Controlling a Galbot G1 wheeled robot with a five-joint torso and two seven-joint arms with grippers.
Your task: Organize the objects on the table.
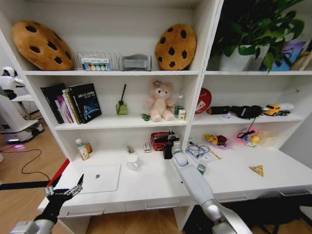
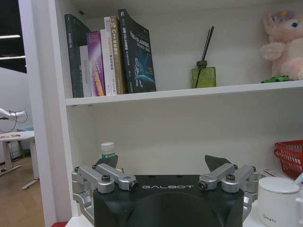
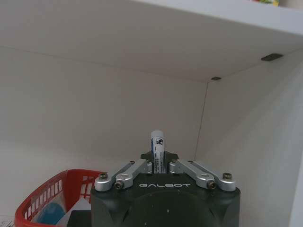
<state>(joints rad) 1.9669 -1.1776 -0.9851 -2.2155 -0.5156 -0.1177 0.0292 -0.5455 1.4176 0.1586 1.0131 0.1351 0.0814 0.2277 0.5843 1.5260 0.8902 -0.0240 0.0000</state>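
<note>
The right hand [image 3: 159,161] pinches a white-and-blue pen [image 3: 157,142] upright above the red basket [image 3: 45,198] at the back of the worktop [image 1: 146,187]. The pen is light, stiff and slick, so it is best gripped mid-barrel. The left hand [image 1: 65,191] hovers spread by the silver laptop [image 1: 100,178].

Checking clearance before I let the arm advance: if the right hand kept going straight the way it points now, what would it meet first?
Probably the white back wall under the shelf; the right hand, shut on a white-capped tube, has nothing between, though depth is unclear.
</note>
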